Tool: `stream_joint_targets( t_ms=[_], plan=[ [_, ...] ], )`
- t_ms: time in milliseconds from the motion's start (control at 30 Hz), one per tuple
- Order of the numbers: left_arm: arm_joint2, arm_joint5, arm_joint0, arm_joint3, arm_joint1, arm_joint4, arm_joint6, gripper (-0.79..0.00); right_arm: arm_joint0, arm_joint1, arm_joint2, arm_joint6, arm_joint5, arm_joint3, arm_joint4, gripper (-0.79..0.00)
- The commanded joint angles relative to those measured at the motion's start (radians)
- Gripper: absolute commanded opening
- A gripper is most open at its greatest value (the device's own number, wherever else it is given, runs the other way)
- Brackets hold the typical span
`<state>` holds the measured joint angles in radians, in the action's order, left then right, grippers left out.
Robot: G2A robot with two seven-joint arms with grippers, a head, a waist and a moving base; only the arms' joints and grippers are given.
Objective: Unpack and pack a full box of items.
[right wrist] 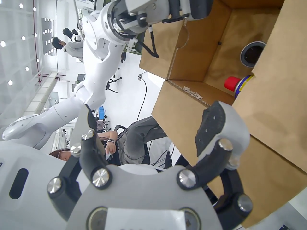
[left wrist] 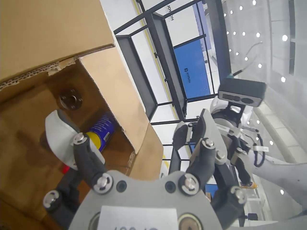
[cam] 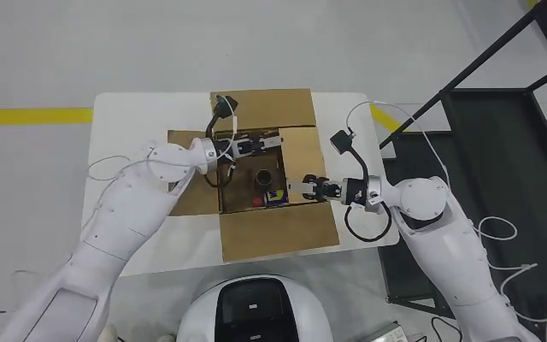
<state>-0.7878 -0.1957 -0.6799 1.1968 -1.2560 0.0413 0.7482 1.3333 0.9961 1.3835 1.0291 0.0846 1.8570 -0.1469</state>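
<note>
An open cardboard box sits on the white table with its flaps spread. Inside lie a blue and yellow spray can with a red cap, and a dark round can standing upright. My left gripper hangs open over the far part of the box, holding nothing. My right gripper is open at the box's right flap, one finger close to the cardboard.
A black metal rack stands just right of the table, behind my right arm. A yellow line runs across the floor to the left. Bare tabletop lies left of the box.
</note>
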Motion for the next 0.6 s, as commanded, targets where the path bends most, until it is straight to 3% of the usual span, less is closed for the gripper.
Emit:
stream_joint_targets(
  t_ms=[0,67,567],
  plan=[
    [0.025,0.001,0.023,-0.042,-0.014,0.001,-0.003,0.0,0.0,0.0,-0.005,0.001,-0.001,0.001,0.001,0.0],
    [0.043,-0.001,0.045,-0.08,-0.027,0.003,0.0,0.0,-0.002,0.0,-0.013,0.002,-0.002,-0.001,0.003,0.0],
    [0.041,0.005,0.036,-0.066,-0.027,-0.004,-0.013,0.0,-0.001,0.001,-0.028,-0.014,-0.007,-0.001,0.007,0.0]
  ],
)
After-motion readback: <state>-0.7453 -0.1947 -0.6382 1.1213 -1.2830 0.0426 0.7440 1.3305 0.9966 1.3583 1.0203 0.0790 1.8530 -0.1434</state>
